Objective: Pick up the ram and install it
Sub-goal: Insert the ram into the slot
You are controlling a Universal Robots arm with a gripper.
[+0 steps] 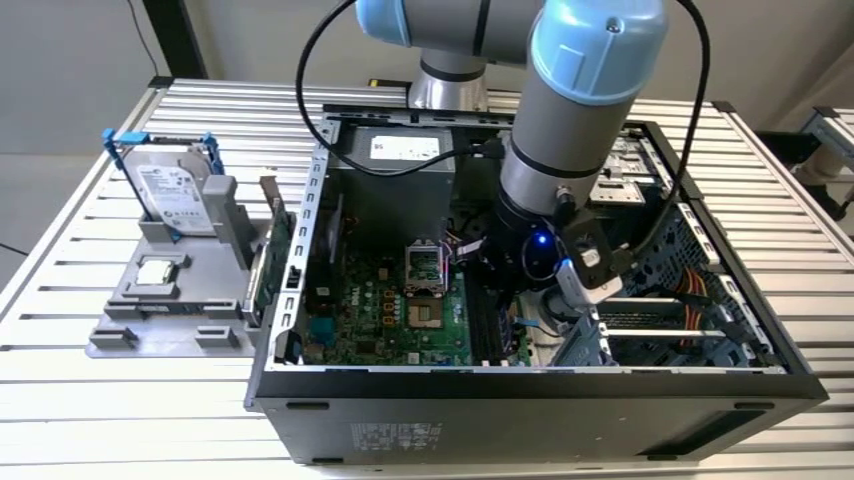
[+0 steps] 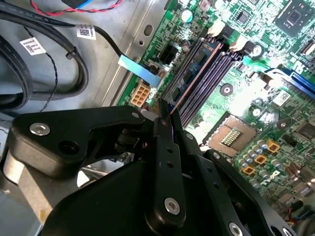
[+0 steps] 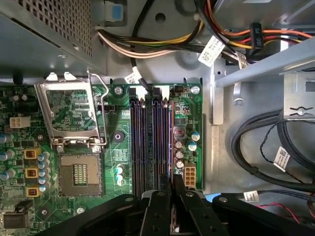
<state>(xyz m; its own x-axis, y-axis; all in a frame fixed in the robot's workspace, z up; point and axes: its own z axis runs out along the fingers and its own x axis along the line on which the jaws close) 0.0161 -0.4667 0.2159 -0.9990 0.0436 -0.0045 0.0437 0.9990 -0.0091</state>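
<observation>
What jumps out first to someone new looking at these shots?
The big grey-and-blue robot arm reaching down into the open black computer case in the exterior view. Next, in both wrist views, the black claw poised right over the dark memory slots on the green motherboard, with the thin dark ram stick edge-on in its grip. Beside the slots sits the empty silver processor socket, its metal retention frame flipped open.

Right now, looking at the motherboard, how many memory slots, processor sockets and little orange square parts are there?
Memory slots: 4
Processor sockets: 1
Orange square parts: 3
Total: 8
</observation>
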